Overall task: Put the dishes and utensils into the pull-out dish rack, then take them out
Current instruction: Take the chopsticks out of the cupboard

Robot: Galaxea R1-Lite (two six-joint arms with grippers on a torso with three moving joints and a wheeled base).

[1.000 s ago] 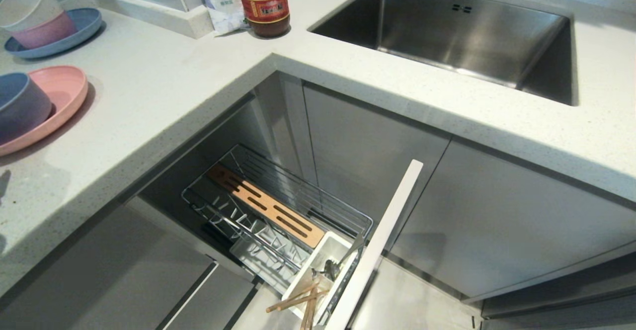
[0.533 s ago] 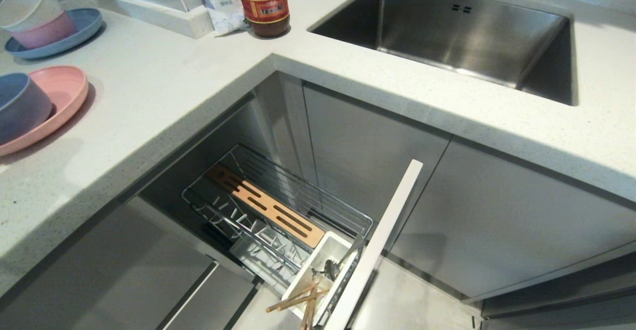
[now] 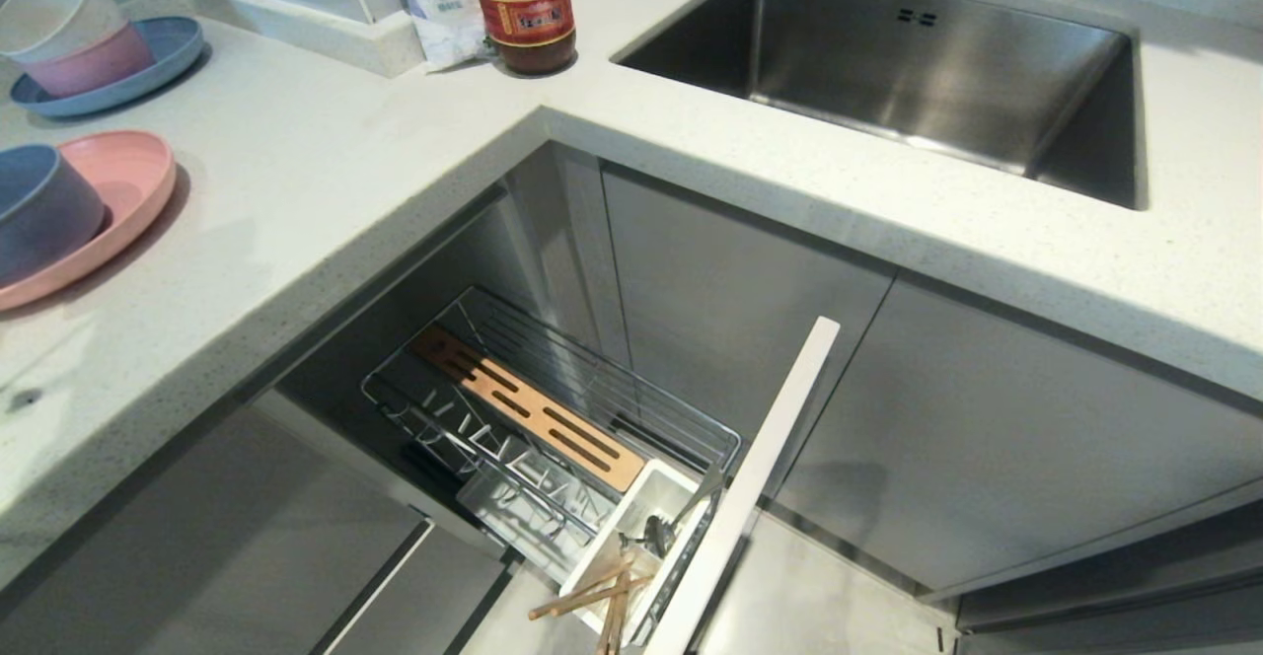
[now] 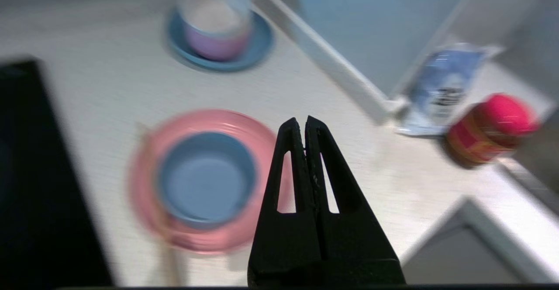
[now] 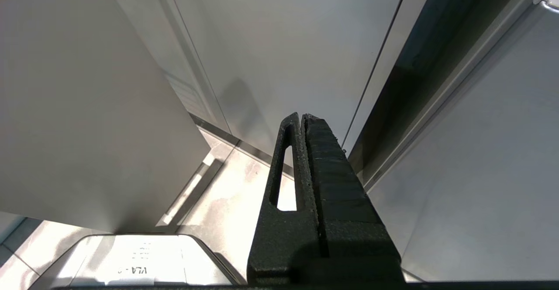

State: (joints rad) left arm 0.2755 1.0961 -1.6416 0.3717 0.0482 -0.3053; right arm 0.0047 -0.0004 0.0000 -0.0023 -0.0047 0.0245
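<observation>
The left gripper (image 4: pixel 303 122) hangs above the counter (image 3: pixel 326 172) with its fingers pressed together on nothing. The blue-grey bowl (image 4: pixel 206 178) sits on the pink plate (image 4: pixel 150 194) at the counter's left edge, below and just to one side of the fingertips (no contact). The rack (image 3: pixel 553 438) stands pulled out under the counter's inner corner; chopsticks (image 3: pixel 592 601) and spoon (image 3: pixel 666 529) lean in its white cup (image 3: pixel 617 546). The right gripper (image 5: pixel 302 119), fingers together and empty, hangs low by the cabinet doors (image 5: pixel 284 41).
</observation>
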